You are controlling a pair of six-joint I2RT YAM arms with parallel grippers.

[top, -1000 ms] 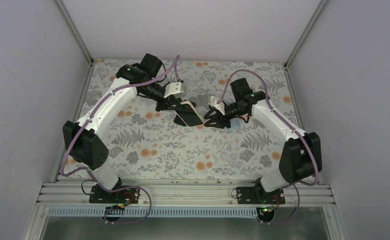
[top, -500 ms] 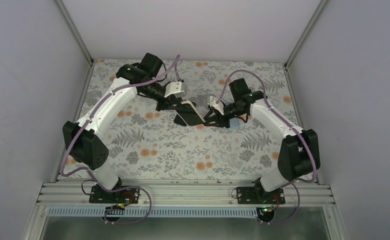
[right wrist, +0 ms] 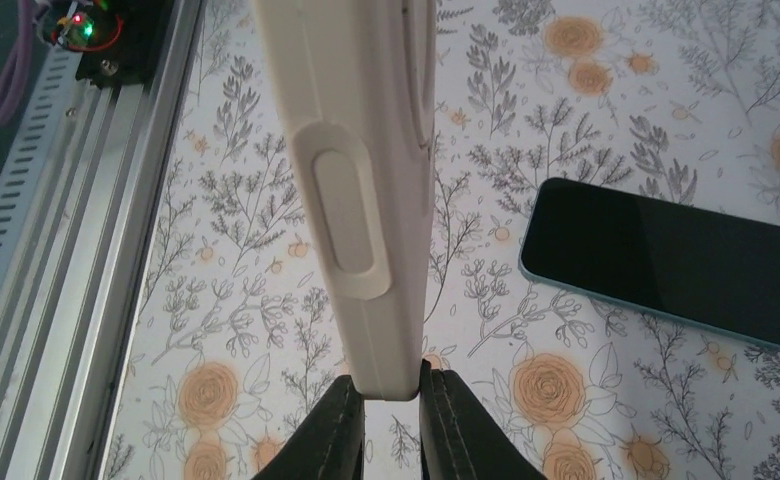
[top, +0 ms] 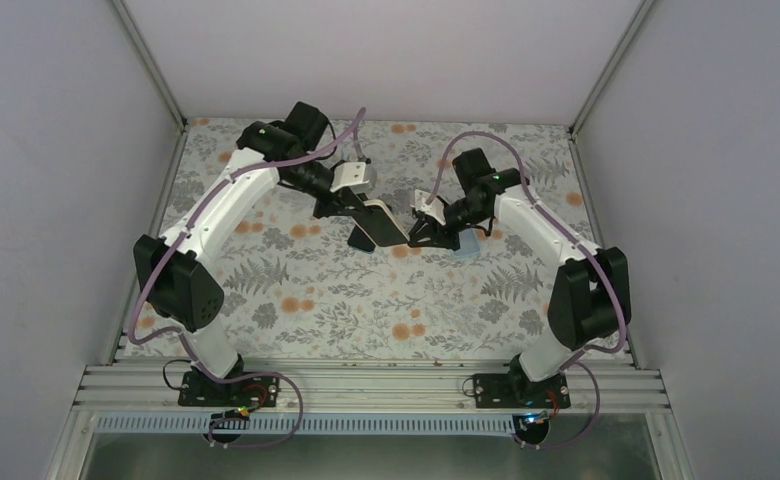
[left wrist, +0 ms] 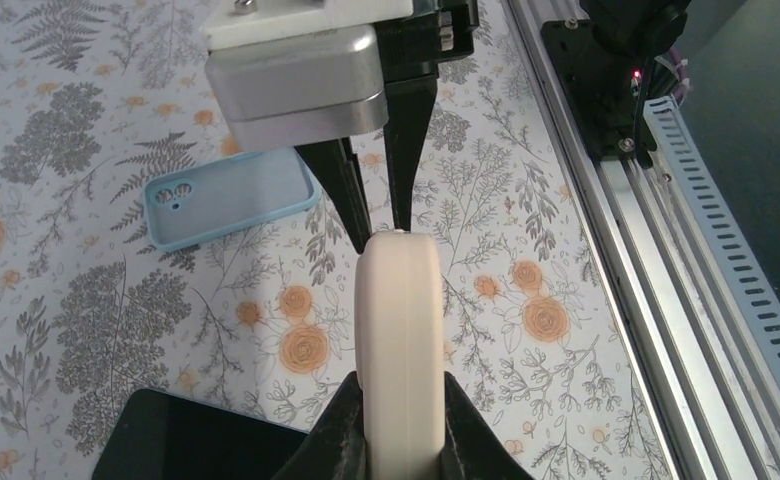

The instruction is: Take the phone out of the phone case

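- Left wrist view gives us the cream phone case [left wrist: 398,330] standing on edge above the desk [left wrist: 96,320], with the left fingers [left wrist: 334,435] clamped on its near end
- At the far end the right fingers [left wrist: 406,135] straddle the same case, and the right wrist view shows them not yet closed tight on it
- We judge the task barely begun: only the near end is gripped, and nothing has popped or slid clear of the cream shell, so prying a corner loose and drawing the phone out both remain
- A blue case [left wrist: 231,197] that looks empty lies flat on the desk, and a dark phone [right wrist: 666,260] with a teal rim lies screen up, well apart from it; we cannot tell whether that pair belongs to this job
- Both wrist cameras see only the cream case's thin edge, so we cannot confirm that a phone sits inside
- From above the grip is too small to make out, and the frame edge cuts off the dark phone in the left wrist view
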